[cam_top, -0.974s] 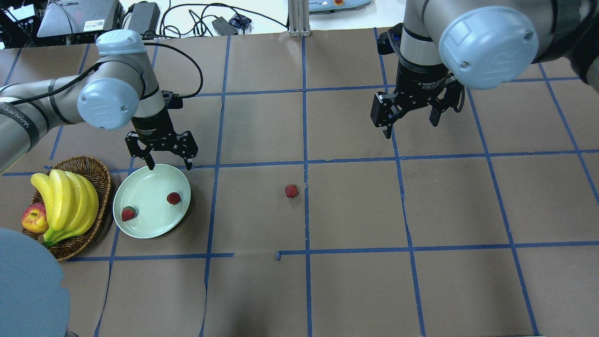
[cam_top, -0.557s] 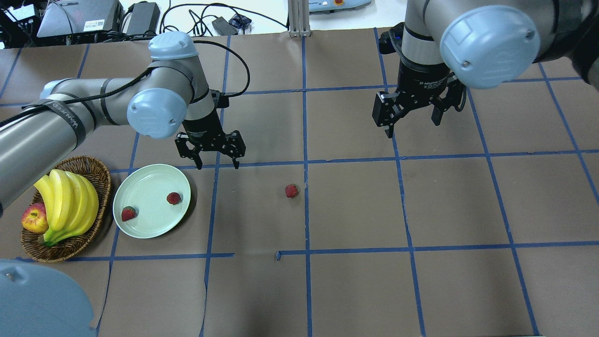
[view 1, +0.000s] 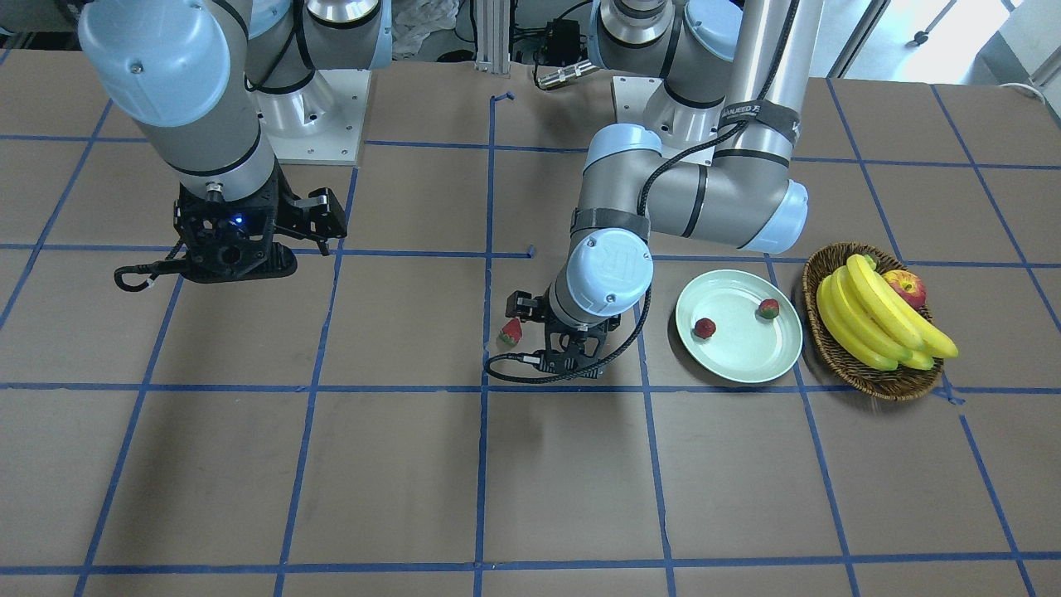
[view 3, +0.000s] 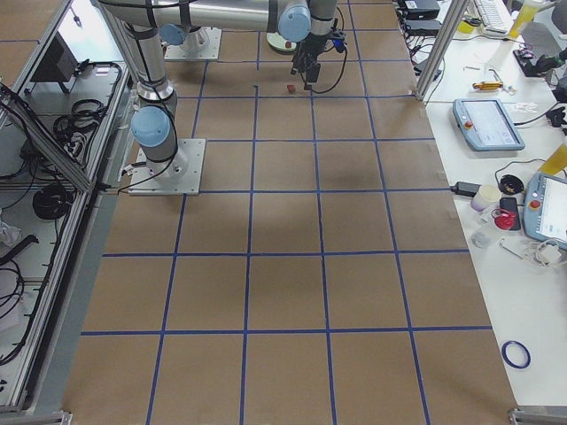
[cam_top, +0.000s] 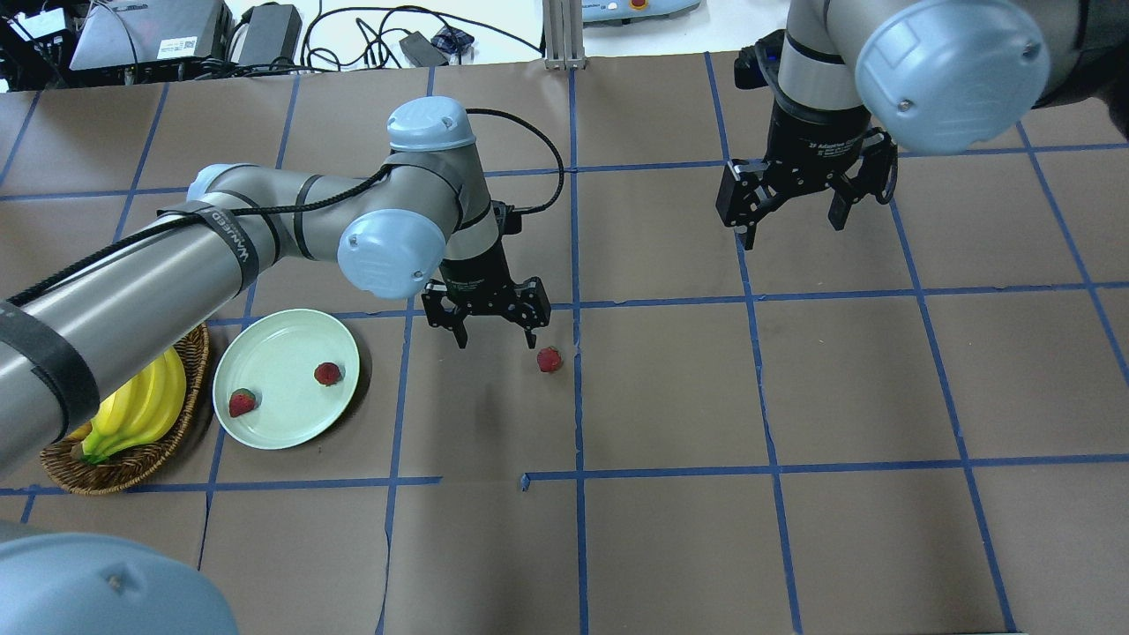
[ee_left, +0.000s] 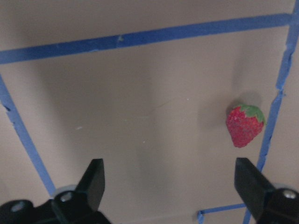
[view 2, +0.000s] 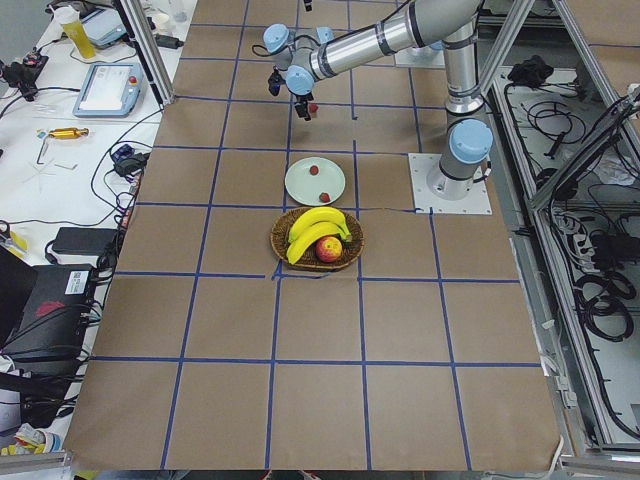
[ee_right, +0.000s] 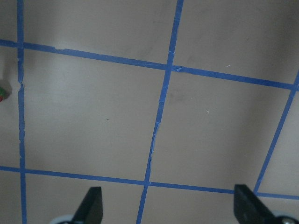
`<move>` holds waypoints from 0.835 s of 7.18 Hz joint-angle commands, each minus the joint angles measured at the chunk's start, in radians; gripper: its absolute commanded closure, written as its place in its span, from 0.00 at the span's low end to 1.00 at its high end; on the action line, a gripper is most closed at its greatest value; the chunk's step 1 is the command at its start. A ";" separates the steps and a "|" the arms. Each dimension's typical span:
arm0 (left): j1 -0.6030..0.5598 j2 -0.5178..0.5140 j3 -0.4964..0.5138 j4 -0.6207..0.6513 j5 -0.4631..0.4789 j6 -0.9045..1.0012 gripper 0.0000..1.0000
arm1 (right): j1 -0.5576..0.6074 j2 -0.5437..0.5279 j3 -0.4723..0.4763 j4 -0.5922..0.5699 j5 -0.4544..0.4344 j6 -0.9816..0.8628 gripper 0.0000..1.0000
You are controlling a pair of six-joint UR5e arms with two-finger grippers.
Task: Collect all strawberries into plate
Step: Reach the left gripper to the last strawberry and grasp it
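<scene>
Two strawberries [cam_top: 327, 373] [cam_top: 242, 402] lie in the pale mint-green plate [cam_top: 273, 422], which also shows in the front view [view 1: 750, 365]. A third strawberry [cam_top: 549, 359] lies on the brown paper near the table's middle; it also shows in the front view [view 1: 511, 332] and the left wrist view [ee_left: 244, 124]. My left gripper [cam_top: 495, 339] is open and empty, hovering just left of and behind that strawberry. My right gripper [cam_top: 794, 225] is open and empty, raised over the far right of the table.
A brown wicker basket [view 1: 880, 386] with bananas [view 1: 870, 315] and an apple [view 1: 905, 288] stands beside the plate. Blue tape lines [cam_top: 575, 397] cross the brown paper. Cables and devices lie beyond the far edge.
My left arm has swung right from the plate's far rim to beside the loose strawberry. The right gripper has shifted slightly right and away. The strawberries have not moved.
</scene>
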 commanded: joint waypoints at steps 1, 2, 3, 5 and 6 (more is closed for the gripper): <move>-0.018 -0.038 -0.001 0.003 -0.075 -0.017 0.00 | -0.007 -0.002 0.001 0.002 0.001 0.001 0.00; -0.025 -0.045 -0.001 0.018 -0.092 -0.020 0.05 | -0.007 -0.002 0.002 0.002 0.001 0.001 0.00; -0.034 -0.061 -0.001 0.047 -0.100 -0.024 0.05 | -0.007 -0.002 0.002 0.002 0.003 0.000 0.00; -0.036 -0.089 -0.001 0.087 -0.100 -0.025 0.37 | -0.007 -0.002 0.004 0.002 0.001 0.000 0.00; -0.036 -0.094 0.001 0.087 -0.100 -0.020 0.80 | -0.007 -0.002 0.005 0.002 0.001 0.001 0.00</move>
